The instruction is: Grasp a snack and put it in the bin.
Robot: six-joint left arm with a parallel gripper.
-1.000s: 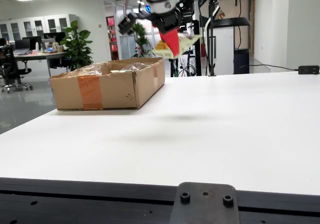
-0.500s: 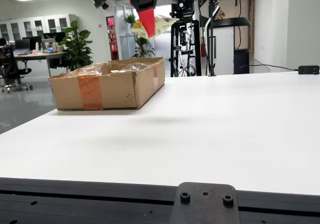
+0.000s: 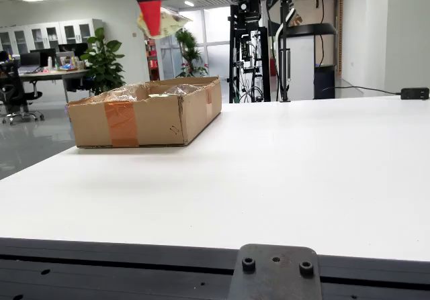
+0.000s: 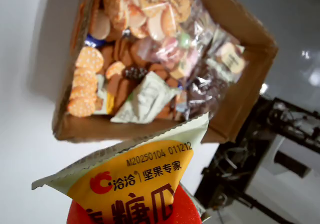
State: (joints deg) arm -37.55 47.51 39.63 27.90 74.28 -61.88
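My gripper (image 3: 152,19) has red fingers and hangs high above the cardboard box (image 3: 154,115), shut on a pale green and yellow snack packet (image 3: 163,23). In the view riding on the gripper the packet (image 4: 135,181) fills the bottom, held between the red fingers (image 4: 182,211), with Chinese print and a date code on it. Below it the open box (image 4: 235,103) is full of several wrapped snacks (image 4: 145,53), biscuits and cookies among them.
The box stands at the far left of a white table (image 3: 282,179). A black bracket (image 3: 274,273) sits at the table's near edge. Black equipment racks (image 3: 252,52) stand behind the table, with an office and plants beyond.
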